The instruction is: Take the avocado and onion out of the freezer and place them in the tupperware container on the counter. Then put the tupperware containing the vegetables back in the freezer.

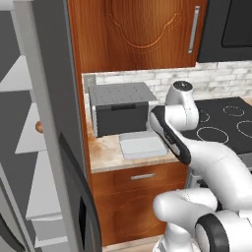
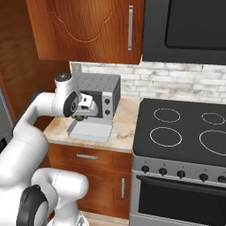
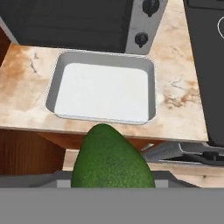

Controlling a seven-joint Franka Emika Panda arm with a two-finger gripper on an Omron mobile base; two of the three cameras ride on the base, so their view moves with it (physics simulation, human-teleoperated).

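Hand view, bumpy green avocado [image 3: 113, 157], rounded-corner tupperware container [image 3: 59, 78]

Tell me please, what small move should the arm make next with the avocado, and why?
Probably carry the avocado a little forward, over the tupperware container, then lower and release. The hand view shows the avocado at the end effector, short of the container's near rim, and the container has nothing inside. The onion sits on a freezer shelf.
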